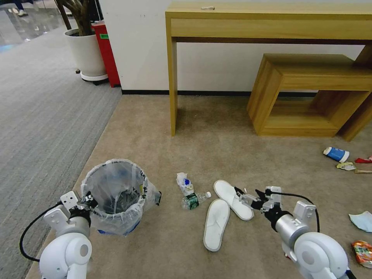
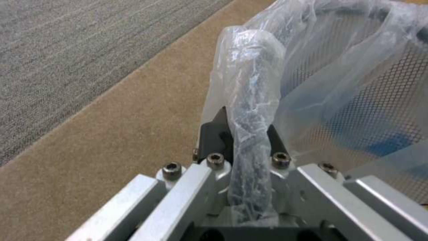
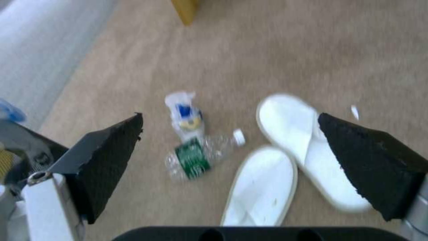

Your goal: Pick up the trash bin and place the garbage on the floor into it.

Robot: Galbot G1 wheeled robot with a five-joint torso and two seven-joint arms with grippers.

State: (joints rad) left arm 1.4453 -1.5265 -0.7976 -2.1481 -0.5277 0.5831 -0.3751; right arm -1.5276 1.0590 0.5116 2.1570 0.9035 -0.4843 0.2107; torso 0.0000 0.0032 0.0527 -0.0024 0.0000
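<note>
The trash bin (image 1: 112, 192), black mesh with a clear bag liner, stands on the tan carpet at the left. My left gripper (image 1: 87, 200) is shut on its near rim; the left wrist view shows the bag-wrapped rim (image 2: 249, 110) clamped in the left gripper (image 2: 247, 135). My right gripper (image 1: 245, 197) hovers open over two white slippers (image 1: 232, 198) (image 1: 216, 224). In the right wrist view, the right gripper (image 3: 231, 117) frames the slippers (image 3: 303, 140) (image 3: 263, 187), a clear bottle (image 3: 196, 160) with a green label and a white-blue packet (image 3: 185, 115). The bottle (image 1: 194, 200) lies left of the slippers.
More litter lies at the right: a blue-white cup (image 1: 336, 154), a red wrapper (image 1: 363, 160), a pale blue mask (image 1: 362, 221), an orange packet (image 1: 362, 252). A wooden desk (image 1: 271, 23) and low bench (image 1: 310, 89) stand against the wall. A plant pot (image 1: 85, 54) and red box (image 1: 106, 50) are far left.
</note>
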